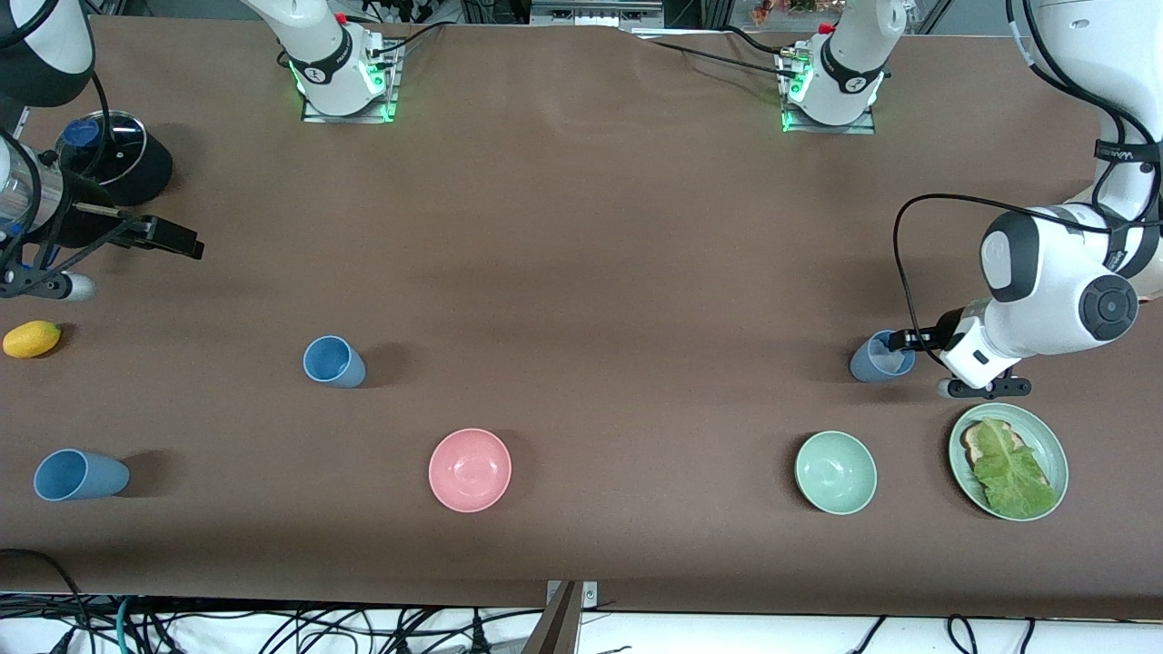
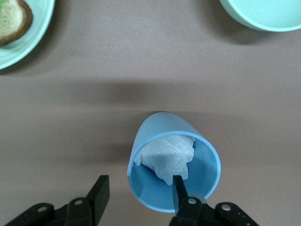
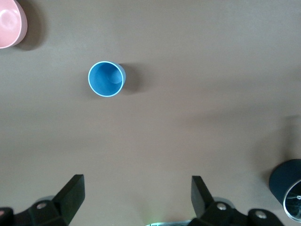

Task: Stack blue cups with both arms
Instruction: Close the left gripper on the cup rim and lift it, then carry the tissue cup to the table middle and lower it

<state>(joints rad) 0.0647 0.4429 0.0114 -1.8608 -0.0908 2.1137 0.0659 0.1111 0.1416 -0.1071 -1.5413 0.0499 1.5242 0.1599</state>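
Observation:
A dull blue cup [image 1: 879, 358] stands toward the left arm's end of the table, with crumpled white paper inside it [image 2: 169, 155]. My left gripper [image 1: 901, 341] is open at its rim [image 2: 139, 184]: one finger [image 2: 178, 190] is inside the cup, the other [image 2: 99, 190] outside, so the cup wall lies between them. A brighter blue cup [image 1: 333, 361] stands upright and empty toward the right arm's end; it also shows in the right wrist view [image 3: 106, 78]. A third blue cup [image 1: 80, 475] stands nearer the camera. My right gripper [image 1: 182, 242] is open and empty above bare table [image 3: 137, 188].
A pink bowl [image 1: 470, 470] and a pale green bowl [image 1: 836, 472] sit near the front edge. A green plate [image 1: 1052, 454] with bread and lettuce lies close to the left gripper. A lemon [image 1: 32, 339] and a glass lid on a dark pot [image 1: 114, 154] lie at the right arm's end.

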